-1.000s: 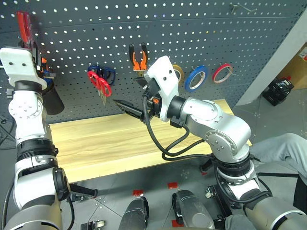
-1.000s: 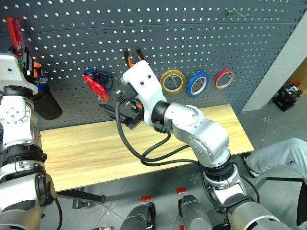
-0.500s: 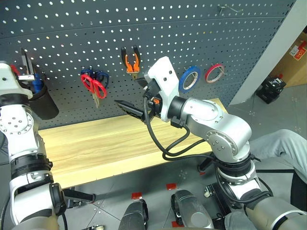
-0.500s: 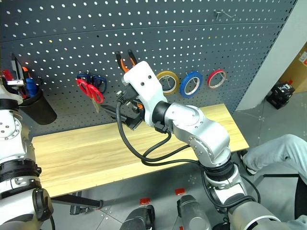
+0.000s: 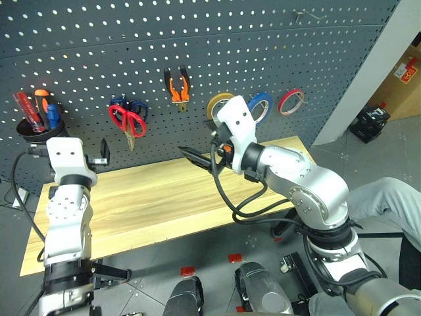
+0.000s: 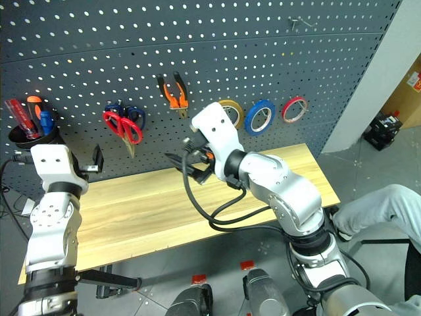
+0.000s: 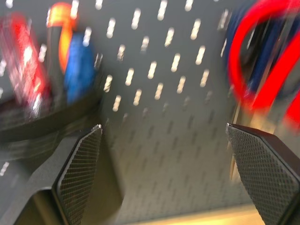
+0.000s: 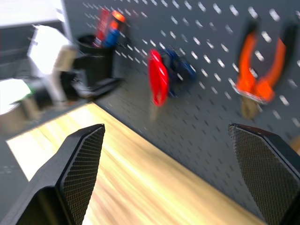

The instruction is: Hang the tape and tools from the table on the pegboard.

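The pegboard (image 5: 99, 59) carries the red-handled scissors (image 5: 129, 122), the orange-and-black pliers (image 5: 176, 85) and the blue tape (image 5: 262, 105). The red-handled screwdriver (image 5: 24, 110) stands in a black cup (image 5: 36, 131) on the board's left. My left gripper (image 5: 99, 155) hangs open and empty just right of and below that cup, above the table (image 5: 151, 197). In the left wrist view its fingers (image 7: 77, 173) frame the cup and the scissors (image 7: 262, 70). My right gripper (image 5: 197, 158) is open and empty over the table's middle, facing the board below the pliers (image 8: 255, 70).
Blue-handled scissors (image 5: 122, 103) hang behind the red ones. A yellow tape ring (image 5: 217, 104) and a thin red tape ring (image 5: 291, 101) flank the blue one. Orange and blue handles (image 5: 47, 112) share the cup. A person's leg (image 5: 388, 204) is at the right, past the table's end.
My left gripper has opened, leaving the screwdriver in the cup, and has dropped down and away from it. The right arm has sunk slightly. The camera view has shifted.
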You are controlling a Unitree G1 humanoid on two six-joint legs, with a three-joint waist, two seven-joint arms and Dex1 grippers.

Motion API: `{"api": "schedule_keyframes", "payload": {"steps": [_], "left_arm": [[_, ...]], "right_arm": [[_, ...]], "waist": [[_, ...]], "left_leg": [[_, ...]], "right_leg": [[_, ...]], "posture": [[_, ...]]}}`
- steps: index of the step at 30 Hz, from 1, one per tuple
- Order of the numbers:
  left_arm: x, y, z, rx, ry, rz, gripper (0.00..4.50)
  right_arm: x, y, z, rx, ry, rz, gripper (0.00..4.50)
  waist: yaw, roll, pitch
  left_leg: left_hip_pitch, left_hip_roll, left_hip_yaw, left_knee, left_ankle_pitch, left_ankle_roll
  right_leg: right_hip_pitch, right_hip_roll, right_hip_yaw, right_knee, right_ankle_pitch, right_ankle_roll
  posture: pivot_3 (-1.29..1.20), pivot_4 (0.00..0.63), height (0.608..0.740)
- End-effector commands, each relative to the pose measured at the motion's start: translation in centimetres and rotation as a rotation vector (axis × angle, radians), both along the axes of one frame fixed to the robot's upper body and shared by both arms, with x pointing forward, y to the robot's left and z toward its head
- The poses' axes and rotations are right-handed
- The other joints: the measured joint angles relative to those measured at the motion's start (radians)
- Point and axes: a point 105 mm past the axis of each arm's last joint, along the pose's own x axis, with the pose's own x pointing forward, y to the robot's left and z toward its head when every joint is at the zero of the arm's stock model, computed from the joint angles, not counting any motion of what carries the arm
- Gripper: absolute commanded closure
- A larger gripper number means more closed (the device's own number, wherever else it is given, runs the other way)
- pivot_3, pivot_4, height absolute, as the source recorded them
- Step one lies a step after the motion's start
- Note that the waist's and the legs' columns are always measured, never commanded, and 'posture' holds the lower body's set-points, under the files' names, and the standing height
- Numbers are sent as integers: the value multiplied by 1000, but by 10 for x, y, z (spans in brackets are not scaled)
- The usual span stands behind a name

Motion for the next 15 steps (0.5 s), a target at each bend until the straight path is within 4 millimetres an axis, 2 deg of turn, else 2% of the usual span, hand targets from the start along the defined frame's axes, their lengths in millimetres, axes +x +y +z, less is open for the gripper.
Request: {"api": "schedule_keyframes", "payload": {"steps": [1,5,7,9,15], "left_arm": [[-14,-9,6,-41,-15,-62,27],[-20,-11,-19,-108,64,-89,27],[-22,-6,-25,-134,80,-70,27],[-23,-3,-28,-145,86,-55,27],[-24,-5,-32,-150,76,-45,27]], "right_arm": [[14,-22,-6,73,-54,-146,0],[35,-56,-48,91,-37,-318,0],[41,-67,-66,72,-30,-357,0],[47,-78,-79,67,-22,-408,0],[66,-108,-106,63,-1,-545,0]], "waist": [[9,1,-16],[26,5,-43],[28,6,-43],[31,7,-46],[36,13,-75]], "left_leg": [[0,0,0,0,0,0],[2,0,0,-1,0,0],[12,0,-1,-2,0,0],[18,0,-3,-4,0,0],[18,0,-3,-3,1,1]], "right_leg": [[0,0,0,-1,0,0],[4,0,-1,-5,0,0],[16,0,-2,-10,0,0],[19,1,-4,-16,-2,2],[19,1,-4,-14,1,-1]], "posture": [[-207,92,740],[-203,77,740],[-198,67,740],[-192,57,740],[-164,29,740]]}}
